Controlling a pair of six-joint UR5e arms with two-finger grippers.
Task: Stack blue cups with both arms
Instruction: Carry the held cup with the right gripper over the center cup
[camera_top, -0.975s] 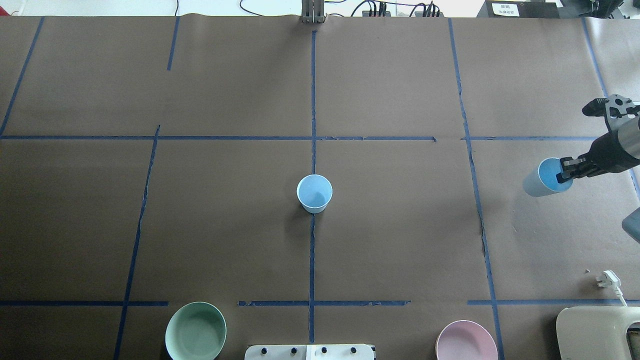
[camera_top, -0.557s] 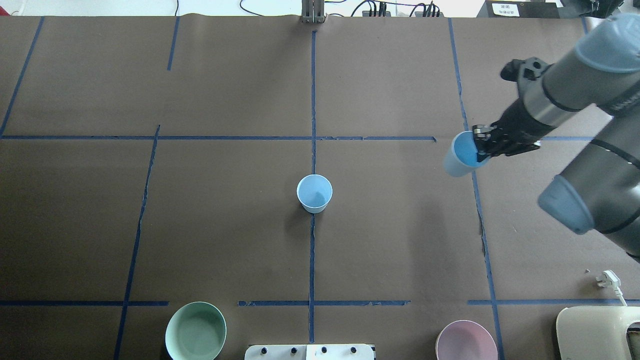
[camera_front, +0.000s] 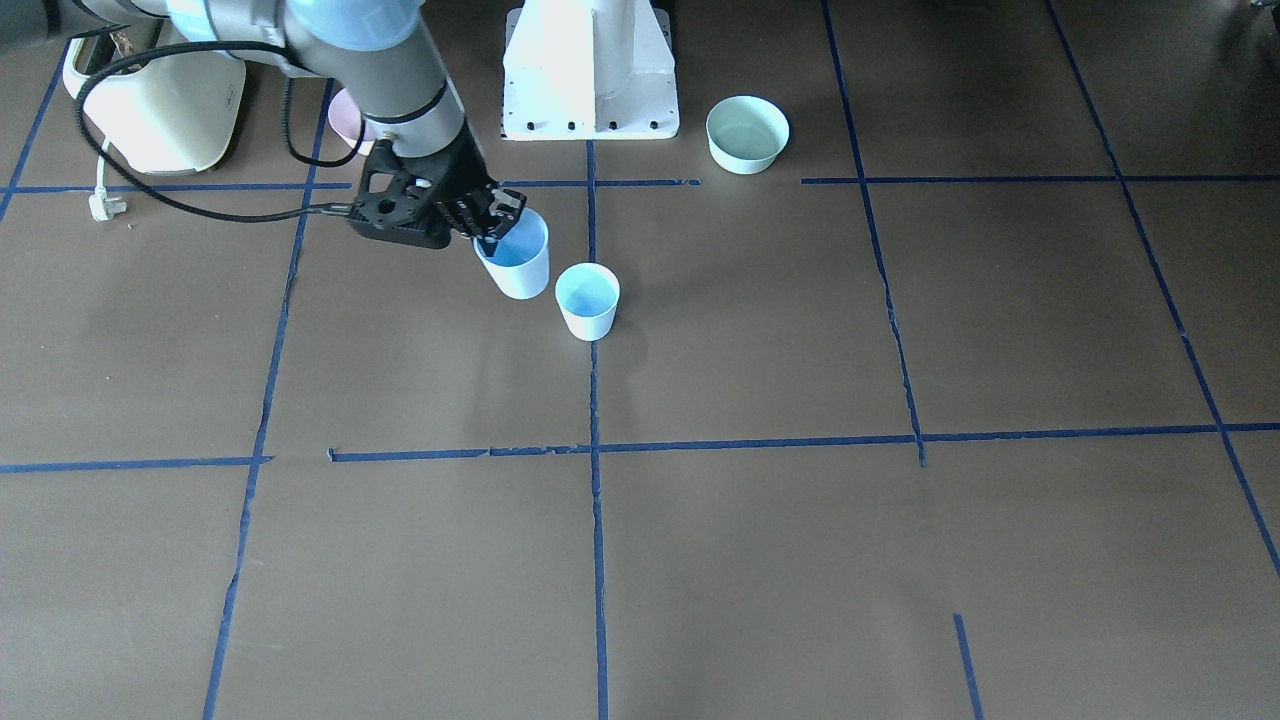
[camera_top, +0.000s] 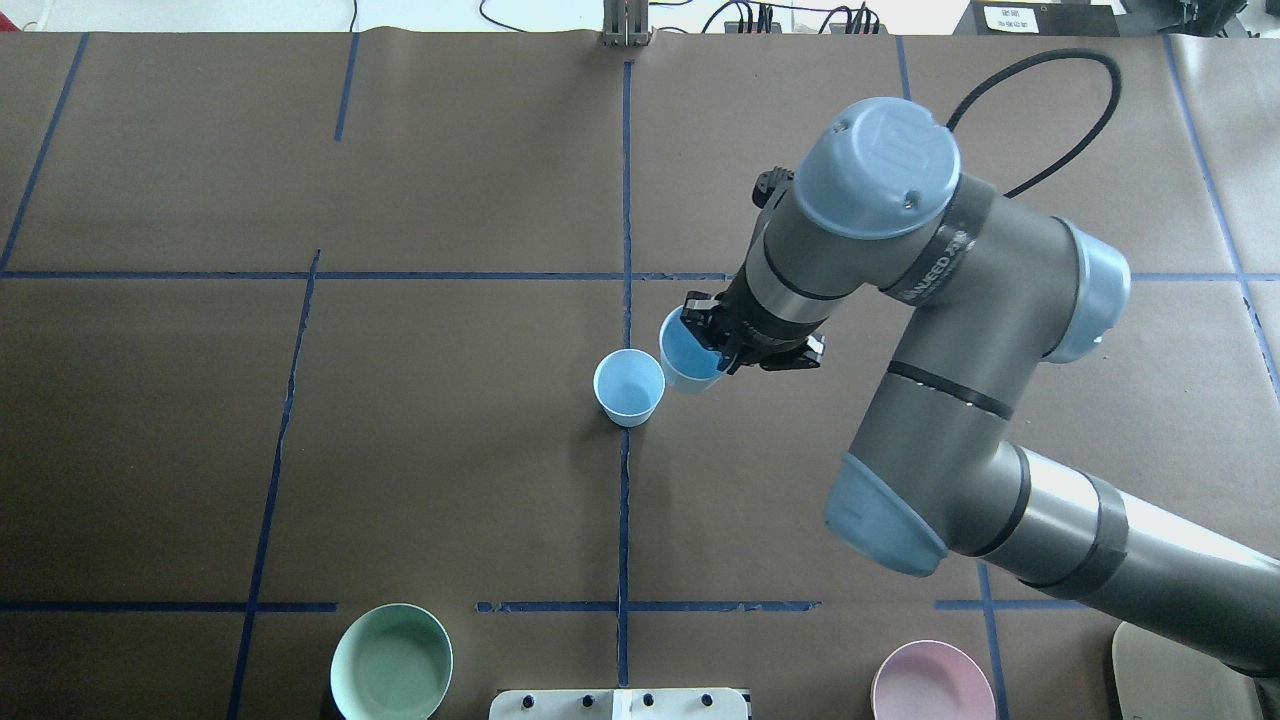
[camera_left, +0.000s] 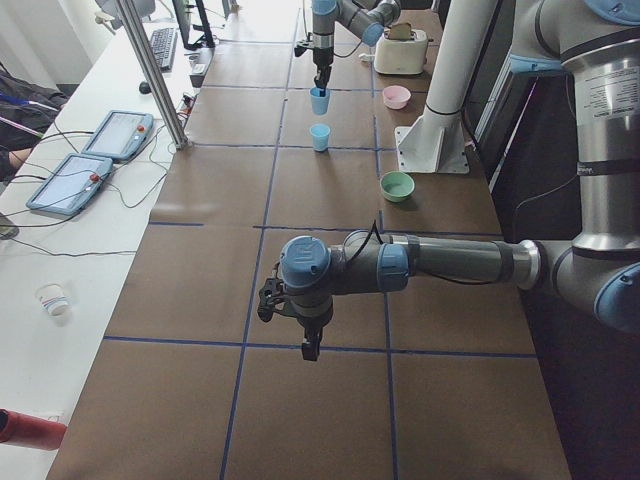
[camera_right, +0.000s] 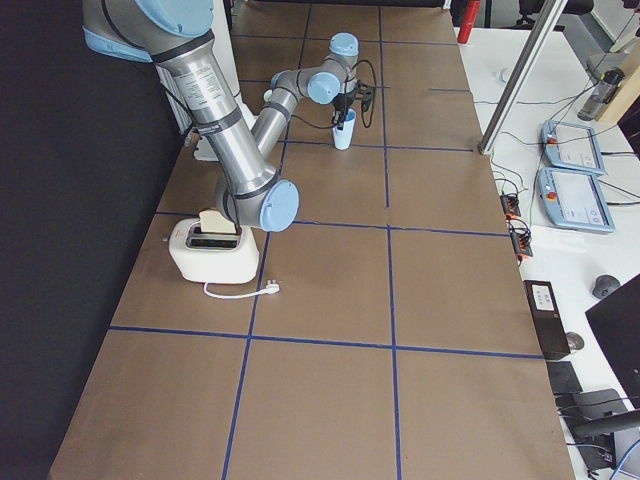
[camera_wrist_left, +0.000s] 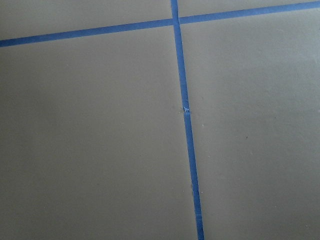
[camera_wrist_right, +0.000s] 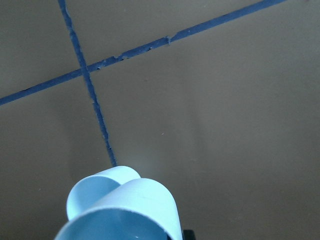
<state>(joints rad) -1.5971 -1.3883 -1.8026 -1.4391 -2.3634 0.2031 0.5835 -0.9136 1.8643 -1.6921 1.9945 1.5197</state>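
My right gripper is shut on the rim of one blue cup, one finger inside it and one outside. It holds the cup slightly tilted, close beside the second blue cup, on that cup's right. The second cup stands upright and alone on the centre tape line. In the front-facing view the held cup is left of the standing cup, under my right gripper. The held cup fills the bottom of the right wrist view. My left gripper shows only in the exterior left view, hanging over bare table. I cannot tell whether it is open.
A mint-green bowl and a pink bowl sit at the near edge, either side of the white base block. A cream toaster with a loose plug stands at my right. Blue tape lines grid the brown table.
My right arm has swung in from the table's right edge to the centre, carrying the cup leftward until it is beside the standing cup. The standing cup has not moved.
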